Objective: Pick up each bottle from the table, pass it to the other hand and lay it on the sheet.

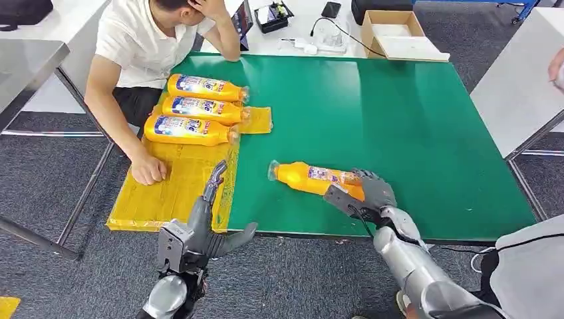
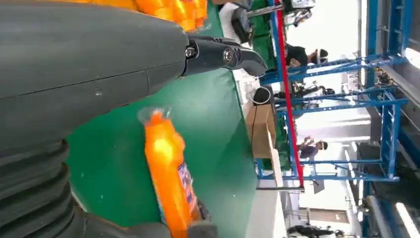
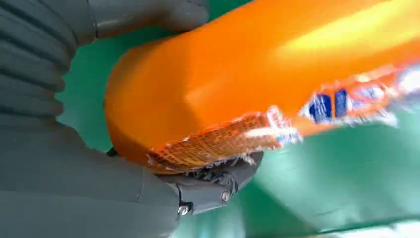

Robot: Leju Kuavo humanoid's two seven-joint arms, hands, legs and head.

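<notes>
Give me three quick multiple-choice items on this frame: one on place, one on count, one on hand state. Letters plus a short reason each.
1. Where does the bottle in the right hand lie?
A. on the yellow sheet
B. on the green table top, near its front edge
C. in the cardboard box

2. How many bottles lie on the yellow sheet?
A. one
B. three
C. five

3. What is the left hand doing?
A. holding nothing, fingers apart
B. gripping a bottle
C. pressing on the sheet

Answers:
1 B: the head view shows it on its side on the green table, apart from the sheet.
2 B: three bottles on the sheet lie side by side at its far end, beside a person's arm.
3 A: the head view shows it by the table's front edge with its fingers spread and nothing in them.
</notes>
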